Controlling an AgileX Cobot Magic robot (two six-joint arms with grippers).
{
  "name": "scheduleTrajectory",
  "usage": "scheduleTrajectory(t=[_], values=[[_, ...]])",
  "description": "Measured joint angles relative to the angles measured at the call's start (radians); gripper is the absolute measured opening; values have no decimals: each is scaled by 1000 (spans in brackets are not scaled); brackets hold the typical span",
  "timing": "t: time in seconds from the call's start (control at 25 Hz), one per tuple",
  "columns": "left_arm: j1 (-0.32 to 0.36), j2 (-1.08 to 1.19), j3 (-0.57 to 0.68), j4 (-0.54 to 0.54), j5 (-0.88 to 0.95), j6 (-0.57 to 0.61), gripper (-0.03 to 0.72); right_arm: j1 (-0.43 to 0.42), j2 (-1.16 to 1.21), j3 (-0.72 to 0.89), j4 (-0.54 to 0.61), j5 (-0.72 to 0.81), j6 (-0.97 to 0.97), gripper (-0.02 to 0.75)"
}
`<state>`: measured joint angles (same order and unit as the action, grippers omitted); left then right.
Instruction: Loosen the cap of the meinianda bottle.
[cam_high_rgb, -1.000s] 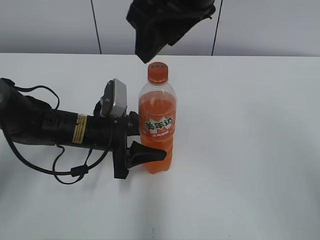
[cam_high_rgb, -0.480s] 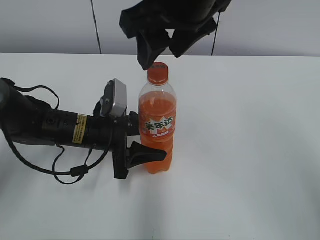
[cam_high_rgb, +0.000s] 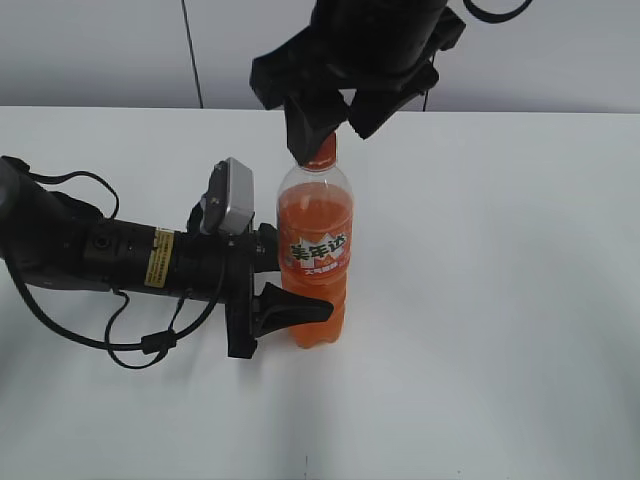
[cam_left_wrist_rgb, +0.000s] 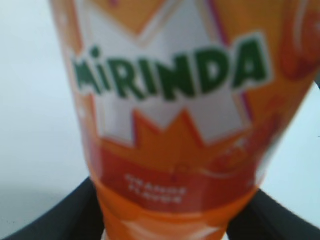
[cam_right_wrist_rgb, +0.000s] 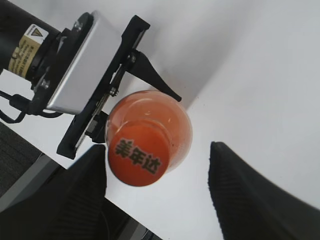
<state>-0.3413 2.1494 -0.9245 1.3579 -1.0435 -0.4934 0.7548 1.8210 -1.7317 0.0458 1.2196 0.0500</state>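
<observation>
The meinianda bottle stands upright on the white table, full of orange drink. My left gripper comes in from the left and is shut on its lower body, with one finger across the front. In the left wrist view the label fills the frame and dark fingers flank it. My right gripper hangs over the top and covers most of the cap. From the right wrist view the cap lies between the open right gripper, close to the left finger and apart from the other.
The left arm lies low along the table on the left, with a grey camera box and loose cables. A grey panelled wall runs behind the table.
My right gripper has come down from above the bottle until its fingers stand around the cap. The left gripper and the bottle have not moved.
</observation>
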Motion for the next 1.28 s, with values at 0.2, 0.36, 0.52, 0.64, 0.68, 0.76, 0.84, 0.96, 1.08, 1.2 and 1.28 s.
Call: scheduleTrajectory(t=[0.2, 0.36, 0.52, 0.64, 0.68, 0.76, 0.84, 0.96, 1.08, 1.2, 1.28], values=[[0, 0, 0, 0, 0, 0, 412, 0, 1, 6, 3, 0, 0, 484], [0, 0, 0, 0, 0, 0, 412, 0, 1, 6, 28, 0, 1, 465], [0, 0, 0, 0, 0, 0, 412, 0, 1, 6, 34, 0, 2, 313], [0, 0, 0, 0, 0, 0, 412, 0, 1, 6, 37, -2, -14, 267], [0, 0, 0, 0, 0, 0, 412, 0, 1, 6, 37, -2, -33, 267], [0, 0, 0, 0, 0, 0, 412, 0, 1, 6, 37, -2, -96, 267], [0, 0, 0, 0, 0, 0, 412, 0, 1, 6, 37, -2, -215, 267], [0, 0, 0, 2, 1, 0, 412, 0, 1, 6, 36, -2, -436, 267], [0, 0, 0, 5, 3, 2, 412, 0, 1, 6, 35, -2, -697, 267], [0, 0, 0, 6, 3, 4, 412, 0, 0, 6, 29, -3, -946, 267], [0, 0, 0, 6, 3, 4, 412, 0, -1, 6, 25, -4, -1082, 267]])
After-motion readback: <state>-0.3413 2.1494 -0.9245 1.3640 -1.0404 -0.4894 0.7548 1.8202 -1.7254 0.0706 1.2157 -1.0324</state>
